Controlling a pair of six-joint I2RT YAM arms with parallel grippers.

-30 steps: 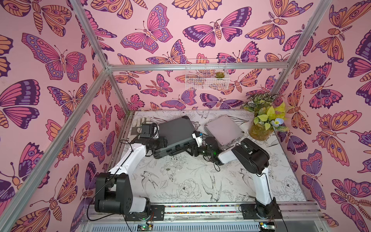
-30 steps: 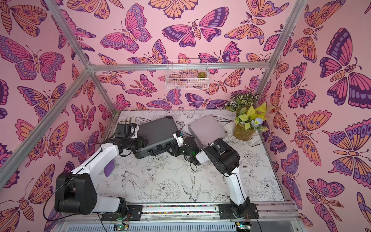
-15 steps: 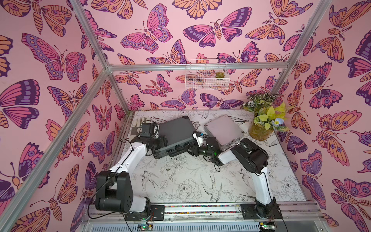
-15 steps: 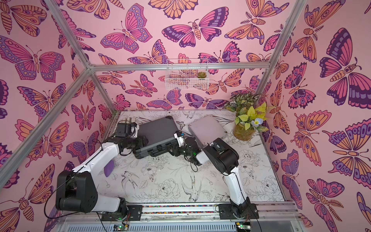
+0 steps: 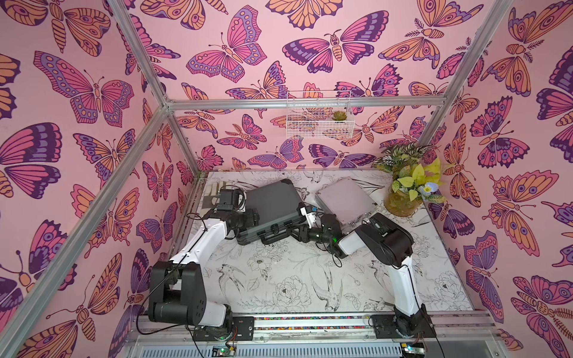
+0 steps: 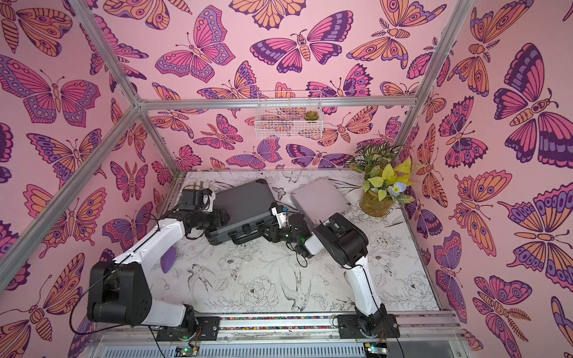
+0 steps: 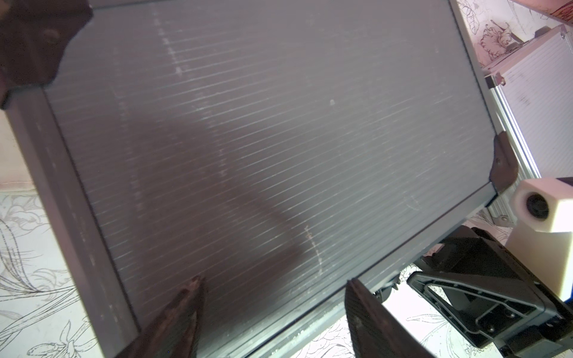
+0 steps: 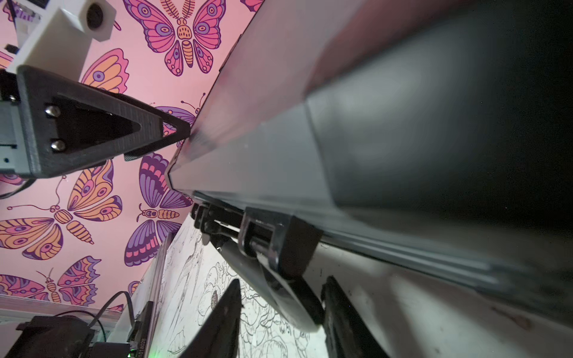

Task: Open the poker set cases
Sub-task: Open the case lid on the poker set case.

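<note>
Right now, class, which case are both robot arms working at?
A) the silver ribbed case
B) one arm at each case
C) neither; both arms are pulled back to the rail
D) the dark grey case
D: in a top view the left arm and the right arm both reach to the dark grey case, one at each end of it, while the silver case lies beside it with no jaws at it.

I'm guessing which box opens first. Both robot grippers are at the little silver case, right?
No. In both top views the left gripper and the right gripper are at the big dark grey case, not the little silver case lying beside it.
</note>
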